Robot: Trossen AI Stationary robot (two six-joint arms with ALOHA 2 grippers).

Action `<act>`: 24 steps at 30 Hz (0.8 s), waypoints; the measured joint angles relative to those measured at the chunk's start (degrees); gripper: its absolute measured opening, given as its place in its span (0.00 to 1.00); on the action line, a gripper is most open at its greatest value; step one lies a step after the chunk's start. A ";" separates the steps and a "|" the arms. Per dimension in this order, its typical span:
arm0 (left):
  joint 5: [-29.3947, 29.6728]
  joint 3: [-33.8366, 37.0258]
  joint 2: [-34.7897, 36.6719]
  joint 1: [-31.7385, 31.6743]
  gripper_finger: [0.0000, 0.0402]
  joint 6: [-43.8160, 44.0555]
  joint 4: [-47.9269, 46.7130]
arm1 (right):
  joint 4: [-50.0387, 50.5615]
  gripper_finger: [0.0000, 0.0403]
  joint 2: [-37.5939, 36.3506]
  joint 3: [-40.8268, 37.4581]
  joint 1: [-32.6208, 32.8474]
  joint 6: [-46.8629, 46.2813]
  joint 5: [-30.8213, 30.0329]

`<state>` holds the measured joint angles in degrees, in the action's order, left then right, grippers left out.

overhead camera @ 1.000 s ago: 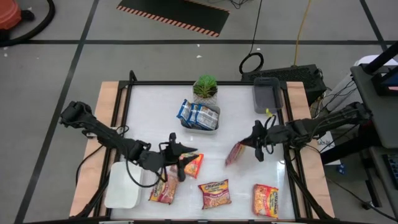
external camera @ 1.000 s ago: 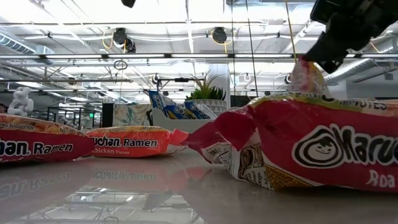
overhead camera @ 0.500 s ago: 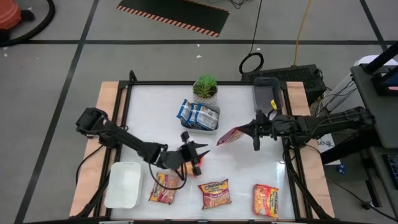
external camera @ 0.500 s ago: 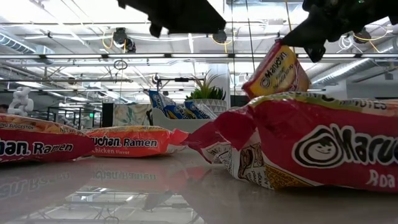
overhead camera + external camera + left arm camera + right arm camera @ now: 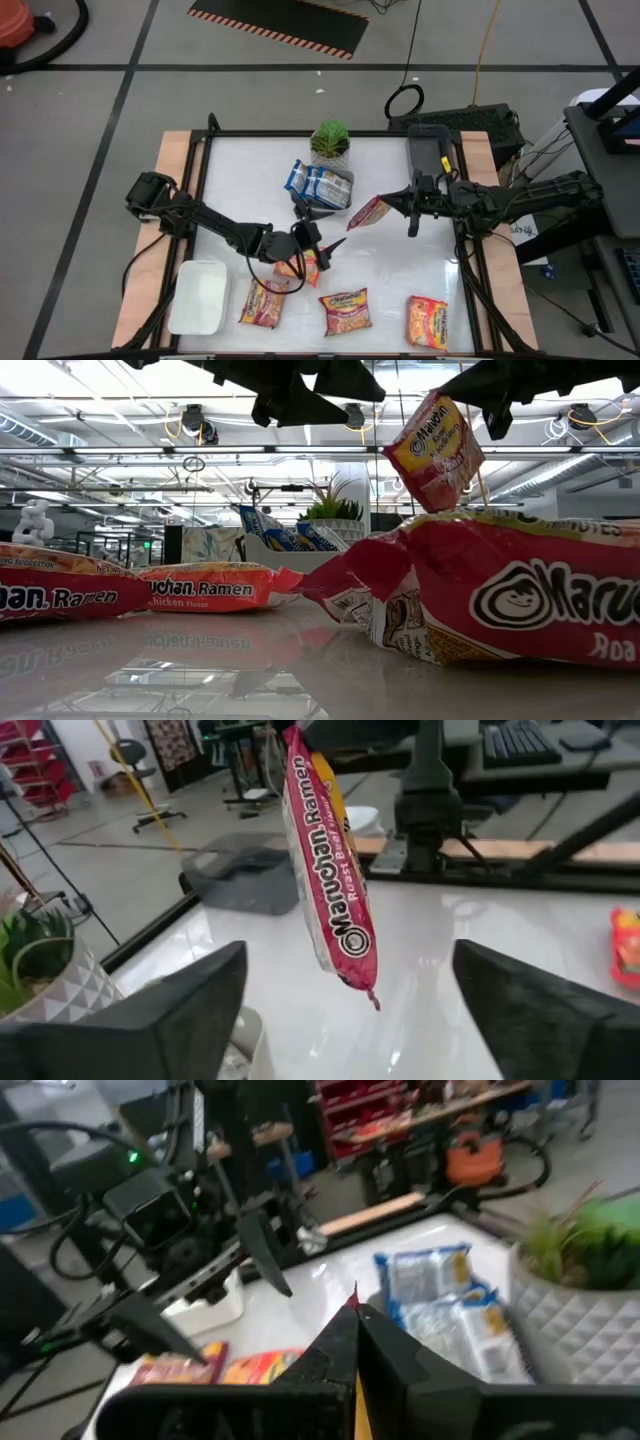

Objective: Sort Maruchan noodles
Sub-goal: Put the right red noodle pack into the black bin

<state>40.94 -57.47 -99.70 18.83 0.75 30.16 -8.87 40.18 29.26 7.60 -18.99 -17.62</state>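
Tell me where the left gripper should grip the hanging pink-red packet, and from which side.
Probably the free lower edge of the pink-red packet, approached from the table's middle. It hangs edge-on from the shut right gripper, and the open left gripper already faces it, one finger on each side.

Bright overhead ceiling lights; glare, reflections on glossy white table [image 5: 400, 270]; right wrist view blurred.

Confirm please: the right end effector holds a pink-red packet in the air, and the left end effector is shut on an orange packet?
Not quite. The left end effector is open and holds nothing, as the left wrist view shows. The right end effector does hold the pink-red packet in the air.
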 joint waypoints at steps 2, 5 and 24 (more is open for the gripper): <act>0.05 0.00 0.02 -0.52 0.96 0.55 0.28 | -1.74 0.00 0.00 0.00 0.00 1.02 -1.88; -0.03 0.00 0.02 -1.32 0.99 1.29 0.04 | -4.50 0.00 0.02 0.00 0.00 2.13 -3.16; -5.24 -0.04 -4.12 -3.34 0.99 4.74 5.25 | -17.65 0.00 11.74 3.15 4.31 4.85 -3.31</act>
<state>35.70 -57.52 -103.82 15.49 5.49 35.41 -26.53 51.92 32.41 11.91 -14.14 -20.93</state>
